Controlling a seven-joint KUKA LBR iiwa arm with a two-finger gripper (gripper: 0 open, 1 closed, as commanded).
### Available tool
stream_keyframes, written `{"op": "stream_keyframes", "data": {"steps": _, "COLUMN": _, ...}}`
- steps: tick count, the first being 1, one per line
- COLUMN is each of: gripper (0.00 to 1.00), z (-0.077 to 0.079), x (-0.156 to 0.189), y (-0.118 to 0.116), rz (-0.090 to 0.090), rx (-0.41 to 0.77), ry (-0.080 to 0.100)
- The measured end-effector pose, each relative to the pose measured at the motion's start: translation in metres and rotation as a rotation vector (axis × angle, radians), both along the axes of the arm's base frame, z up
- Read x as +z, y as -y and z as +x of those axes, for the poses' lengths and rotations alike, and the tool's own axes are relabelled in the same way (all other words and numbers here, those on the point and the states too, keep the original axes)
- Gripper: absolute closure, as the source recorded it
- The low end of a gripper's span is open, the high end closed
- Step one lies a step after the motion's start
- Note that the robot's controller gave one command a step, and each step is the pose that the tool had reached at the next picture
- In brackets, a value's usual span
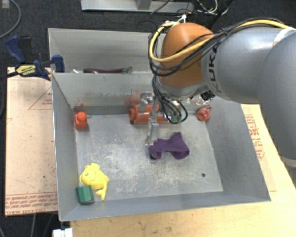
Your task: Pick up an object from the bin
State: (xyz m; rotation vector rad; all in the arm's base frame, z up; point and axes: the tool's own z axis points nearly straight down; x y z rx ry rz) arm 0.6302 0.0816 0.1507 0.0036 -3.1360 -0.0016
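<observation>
At your far left, a small orange cylinder [80,120] stands against the wall of the scratched grey metal bin [138,181]. Toward the front, a lumpy yellow figure [92,176] touches a green block [85,195]. Mid-bin, the gripper [150,139] hangs at the left edge of a limp, rumpled purple piece [171,147]; you cannot tell how wide it stands. Farther right lies a small round orange piece [203,114].

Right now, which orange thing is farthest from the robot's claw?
The orange block alone at the left; the other two orange pieces sit nearer, either side of the gripper.
</observation>
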Motion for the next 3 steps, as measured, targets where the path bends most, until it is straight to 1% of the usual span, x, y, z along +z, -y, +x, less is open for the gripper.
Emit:
{"op": "stream_keyframes", "data": {"steps": 1, "gripper": 0.00, "z": 0.002, "x": 0.005, "y": 0.000, "rz": 0.000, "rx": -0.001, "ry": 0.007}}
{"op": "stream_keyframes", "data": {"steps": 2, "gripper": 0.00, "z": -0.031, "x": -0.058, "y": 0.068, "rz": 0.002, "rx": -0.032, "ry": 0.004}}
{"op": "stream_keyframes", "data": {"steps": 3, "gripper": 0.00, "z": -0.036, "x": -0.075, "y": 0.096, "rz": 0.000, "rx": 0.023, "ry": -0.001}}
